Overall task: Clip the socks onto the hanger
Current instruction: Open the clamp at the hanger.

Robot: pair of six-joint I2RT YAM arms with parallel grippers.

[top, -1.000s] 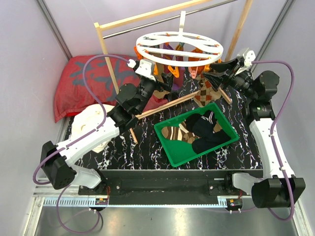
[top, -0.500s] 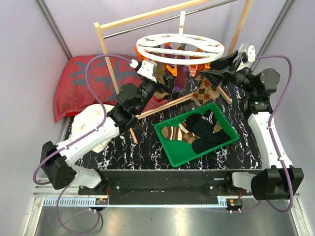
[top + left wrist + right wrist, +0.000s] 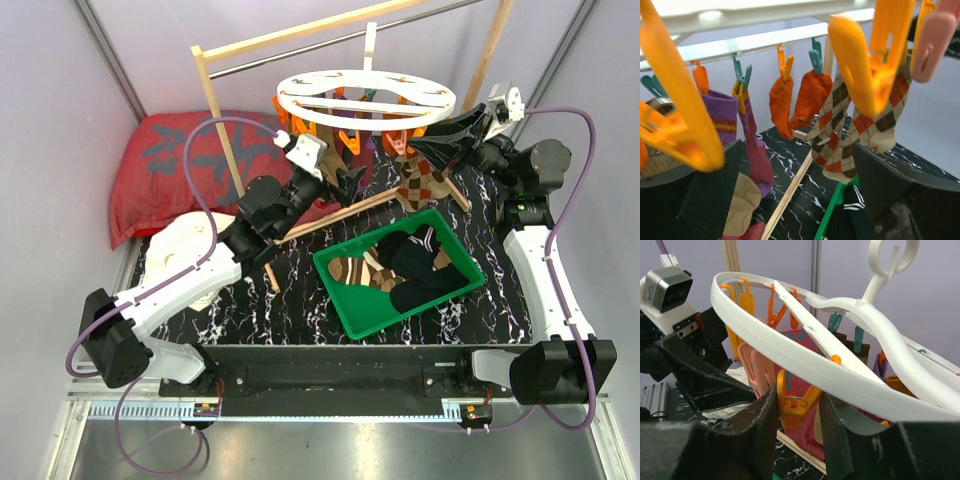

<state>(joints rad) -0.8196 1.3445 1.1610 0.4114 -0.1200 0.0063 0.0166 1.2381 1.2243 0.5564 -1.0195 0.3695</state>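
The white ring hanger (image 3: 365,95) hangs from the metal rod at the back. Brown argyle socks (image 3: 418,185), purple and orange socks hang from its clips; the left wrist view shows the argyle pair (image 3: 840,130), orange socks (image 3: 800,100) and purple socks (image 3: 752,140). More striped and black socks (image 3: 400,265) lie in the green basket (image 3: 340,300). My left gripper (image 3: 350,182) is open and empty under the ring's left side. My right gripper (image 3: 432,150) is at the ring's right rim, its jaws on either side of an orange clip (image 3: 795,407), not visibly squeezing it.
A pale wooden frame (image 3: 215,110) with a metal rod carries the hanger, and its base bar (image 3: 340,212) lies across the table. A red patterned pillow (image 3: 170,165) and a white cloth (image 3: 185,250) sit at the left. Purple walls close in on both sides.
My right gripper has risen from beside the argyle socks to the ring's rim, round an orange clip. My left gripper has moved right, further under the hanger.
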